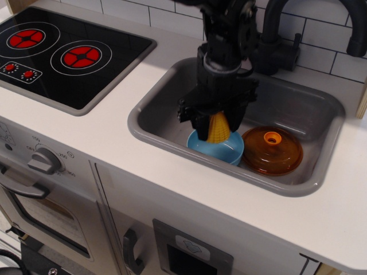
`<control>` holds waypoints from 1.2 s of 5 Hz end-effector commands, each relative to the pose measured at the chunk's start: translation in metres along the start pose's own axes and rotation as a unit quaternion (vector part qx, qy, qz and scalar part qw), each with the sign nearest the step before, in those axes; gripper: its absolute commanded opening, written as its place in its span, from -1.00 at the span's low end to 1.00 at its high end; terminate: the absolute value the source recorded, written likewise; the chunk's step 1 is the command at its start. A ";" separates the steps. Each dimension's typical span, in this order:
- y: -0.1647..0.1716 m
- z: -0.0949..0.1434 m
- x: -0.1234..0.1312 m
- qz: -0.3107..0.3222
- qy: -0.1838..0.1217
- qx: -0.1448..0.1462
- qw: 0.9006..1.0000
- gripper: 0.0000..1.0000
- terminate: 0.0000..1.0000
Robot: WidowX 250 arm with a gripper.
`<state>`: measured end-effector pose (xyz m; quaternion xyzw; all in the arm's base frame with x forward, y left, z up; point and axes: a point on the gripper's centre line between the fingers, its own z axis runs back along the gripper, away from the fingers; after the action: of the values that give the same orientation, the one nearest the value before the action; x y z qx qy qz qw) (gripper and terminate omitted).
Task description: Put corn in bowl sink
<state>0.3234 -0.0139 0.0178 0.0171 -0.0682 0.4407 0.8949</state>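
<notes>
You've got the white counter (120, 132) with the stovetop (63, 54) at left and the grey sink (312, 123) at right. Inside the sink, the orange lid (275, 152) sits just beside the blue bowl (221, 150). Your gripper (217, 123) is clamped on the corn (217, 128), which sits directly over the bowl, low at its rim.
</notes>
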 end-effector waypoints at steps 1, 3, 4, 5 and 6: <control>-0.001 -0.001 -0.001 -0.001 -0.010 -0.004 1.000 1.00 -1.00; 0.003 0.016 0.002 0.022 0.013 -0.027 0.999 1.00 -1.00; 0.002 0.026 0.005 0.029 0.022 -0.032 0.999 1.00 -1.00; -0.003 0.041 0.009 0.033 0.026 -0.042 0.998 1.00 -1.00; -0.010 0.054 0.010 0.009 0.024 -0.048 0.999 1.00 -1.00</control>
<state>0.3261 -0.0161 0.0486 -0.0179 -0.0339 0.4505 0.8919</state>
